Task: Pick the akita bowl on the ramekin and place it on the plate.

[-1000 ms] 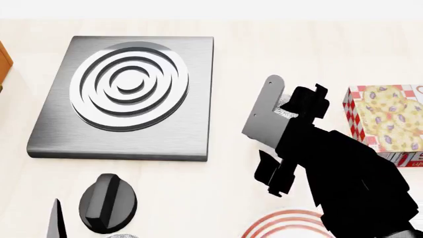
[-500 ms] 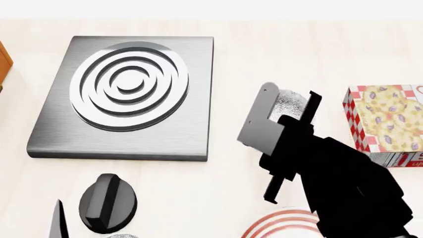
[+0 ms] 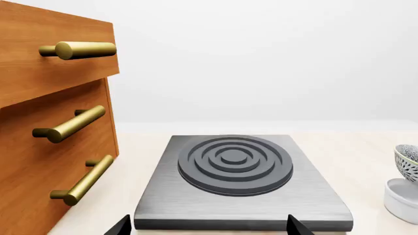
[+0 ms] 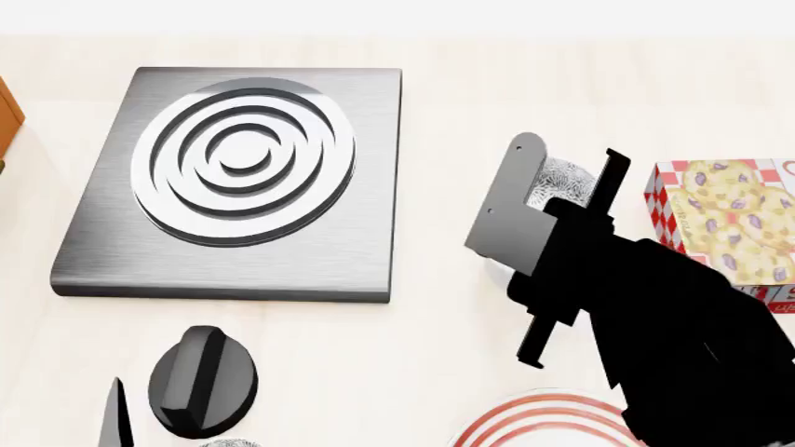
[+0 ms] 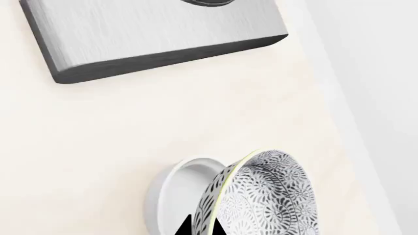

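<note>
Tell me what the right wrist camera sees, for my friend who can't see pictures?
A small patterned black-and-white akita bowl sits tilted on a plain glossy white ramekin, with the black tips of the right gripper pinching the bowl's rim. They stand on a pale wooden counter, and a brushed grey metal stove plate lies beyond.

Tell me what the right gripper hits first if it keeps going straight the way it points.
Most likely the akita bowl: the right gripper has its fingertips at the tilted bowl's rim, with the ramekin just beside it. Depth is uncertain.

bare counter (image 4: 435, 345) between hob (image 4: 236, 182) and plate (image 4: 534, 424), cookie box (image 4: 727, 233) beside bowl
</note>
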{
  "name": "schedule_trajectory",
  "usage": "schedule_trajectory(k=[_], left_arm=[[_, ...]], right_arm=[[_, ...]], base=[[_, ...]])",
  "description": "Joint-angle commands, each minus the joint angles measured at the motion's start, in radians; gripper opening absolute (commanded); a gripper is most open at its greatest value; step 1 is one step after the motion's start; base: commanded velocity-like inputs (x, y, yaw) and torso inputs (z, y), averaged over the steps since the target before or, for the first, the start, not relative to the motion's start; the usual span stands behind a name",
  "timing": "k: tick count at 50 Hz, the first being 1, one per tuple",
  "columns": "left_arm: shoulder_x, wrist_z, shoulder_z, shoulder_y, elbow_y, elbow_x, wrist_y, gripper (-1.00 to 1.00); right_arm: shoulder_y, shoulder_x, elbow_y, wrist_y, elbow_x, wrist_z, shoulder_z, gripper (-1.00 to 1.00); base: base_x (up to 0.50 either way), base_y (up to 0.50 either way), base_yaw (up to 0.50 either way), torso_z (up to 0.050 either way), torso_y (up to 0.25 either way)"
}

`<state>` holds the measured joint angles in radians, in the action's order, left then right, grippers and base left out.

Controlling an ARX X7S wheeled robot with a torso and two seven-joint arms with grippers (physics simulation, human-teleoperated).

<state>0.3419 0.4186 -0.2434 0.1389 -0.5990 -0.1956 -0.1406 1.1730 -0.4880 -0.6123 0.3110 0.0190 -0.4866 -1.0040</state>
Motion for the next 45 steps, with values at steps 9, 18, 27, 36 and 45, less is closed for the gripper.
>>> schedule_trajectory(k=[9, 18, 27, 36, 45], left_arm=[[0.004, 0.0, -0.004, -0.003, 0.001, -0.014, 0.004, 1.0], [0.005, -0.001, -0.008, -0.004, 0.004, -0.019, 0.009, 1.0], [0.007, 0.0, -0.009, -0.005, 0.005, -0.023, 0.011, 1.0], [0.007, 0.001, -0.02, -0.006, 0.005, -0.019, 0.011, 1.0], [0.009, 0.005, -0.021, -0.003, 0.001, -0.02, 0.012, 1.0]], right_arm=[[0.088, -0.109, 0.216, 0.16, -0.051, -0.058, 0.005, -1.0], [0.119, -0.161, 0.33, 0.244, -0.064, -0.11, -0.008, -1.0], [0.141, -0.237, 0.5, 0.361, -0.056, -0.214, -0.032, -1.0], [0.167, -0.315, 0.703, 0.466, -0.039, -0.307, -0.042, -1.0], [0.174, -0.372, 0.797, 0.523, -0.024, -0.343, -0.034, -1.0]], base=[[0.0, 0.0, 0.0, 0.0, 0.0], [0.0, 0.0, 0.0, 0.0, 0.0], [0.0, 0.0, 0.0, 0.0, 0.0], [0.0, 0.0, 0.0, 0.0, 0.0], [0.0, 0.0, 0.0, 0.0, 0.002]])
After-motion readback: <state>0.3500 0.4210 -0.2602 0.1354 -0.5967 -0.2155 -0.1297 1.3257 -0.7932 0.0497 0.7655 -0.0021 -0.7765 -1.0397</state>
